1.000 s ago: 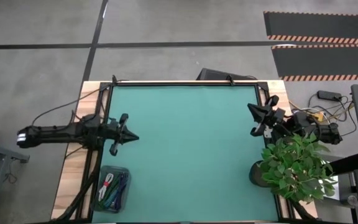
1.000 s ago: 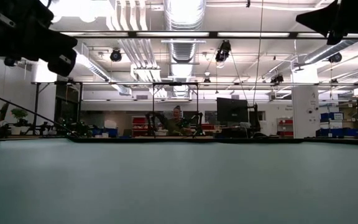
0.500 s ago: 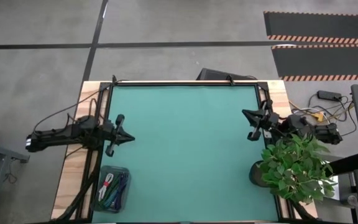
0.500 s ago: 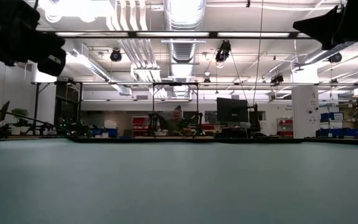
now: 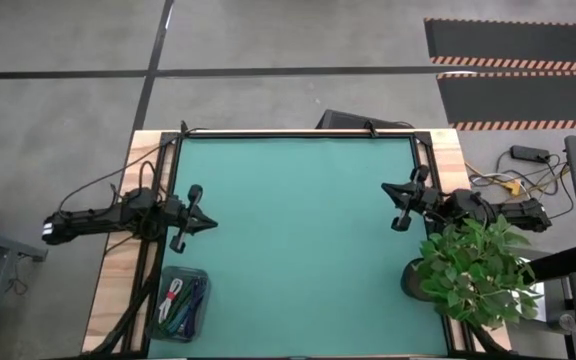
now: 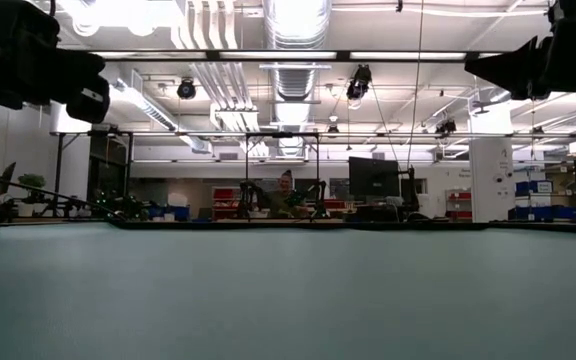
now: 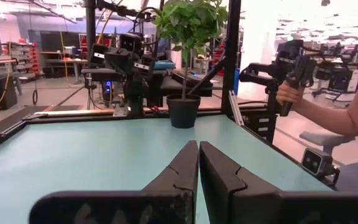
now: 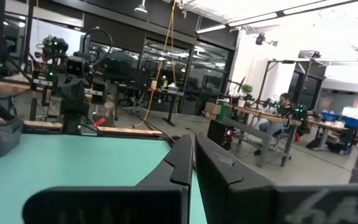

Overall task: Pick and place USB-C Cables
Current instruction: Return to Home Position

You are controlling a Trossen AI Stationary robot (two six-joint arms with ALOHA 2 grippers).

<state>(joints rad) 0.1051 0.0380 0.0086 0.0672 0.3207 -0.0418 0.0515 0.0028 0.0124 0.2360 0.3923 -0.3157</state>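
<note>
Cables [image 5: 180,302] in bin [image 5: 205,300] near left pincer [image 5: 211,225]

Robotics lab: ceiling ducts [image 6: 290,25], workbenches [image 8: 257,114]

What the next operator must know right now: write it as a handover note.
Left end effector: shut, empty, above the green mat's left edge.
Right end effector: shut, empty, above the mat's right edge, near the potted plant.
USB-C cables: in the grey bin beside the mat's corner on the left arm's side; the white one with a red tie shows, the count cannot be read.
Done: no cable shows on the mat.
Left: probably only parking both arms.
</note>
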